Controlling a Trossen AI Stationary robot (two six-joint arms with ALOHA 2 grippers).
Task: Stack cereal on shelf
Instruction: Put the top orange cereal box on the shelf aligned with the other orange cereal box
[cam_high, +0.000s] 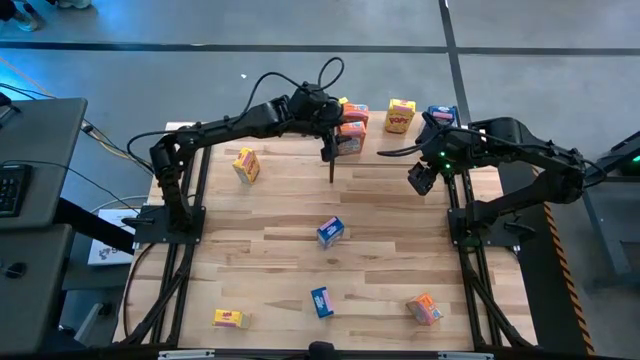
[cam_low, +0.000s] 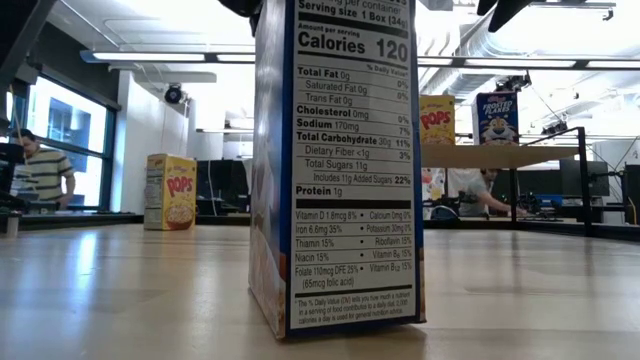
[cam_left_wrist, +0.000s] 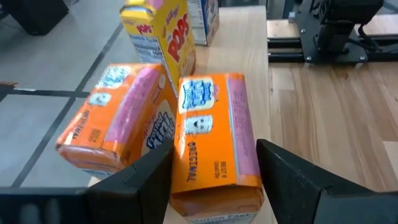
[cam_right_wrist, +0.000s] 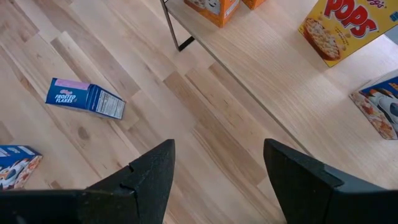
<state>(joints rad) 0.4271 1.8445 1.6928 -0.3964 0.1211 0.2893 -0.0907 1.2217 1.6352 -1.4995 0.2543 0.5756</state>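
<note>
On the shelf (cam_high: 375, 150) at the table's far edge stand two orange cereal boxes (cam_left_wrist: 214, 137) (cam_left_wrist: 118, 127) side by side. Beyond them a yellow Pops box (cam_left_wrist: 163, 37) and a blue box (cam_high: 442, 115) stand upright. My left gripper (cam_left_wrist: 212, 149) is open, slanting down, its fingers on either side of the nearer orange box, which stands upright on the shelf board. My right gripper (cam_right_wrist: 217, 146) hangs open above the table in front of the shelf's right part, holding nothing.
Loose cereal boxes lie on the plank tabletop: yellow (cam_high: 246, 165), blue (cam_high: 330, 232), blue (cam_high: 321, 301), yellow (cam_high: 229, 318), orange (cam_high: 424, 309). One blue box (cam_low: 340, 170) stands right before the low camera. A black shelf upright (cam_right_wrist: 171, 25) is near my left gripper.
</note>
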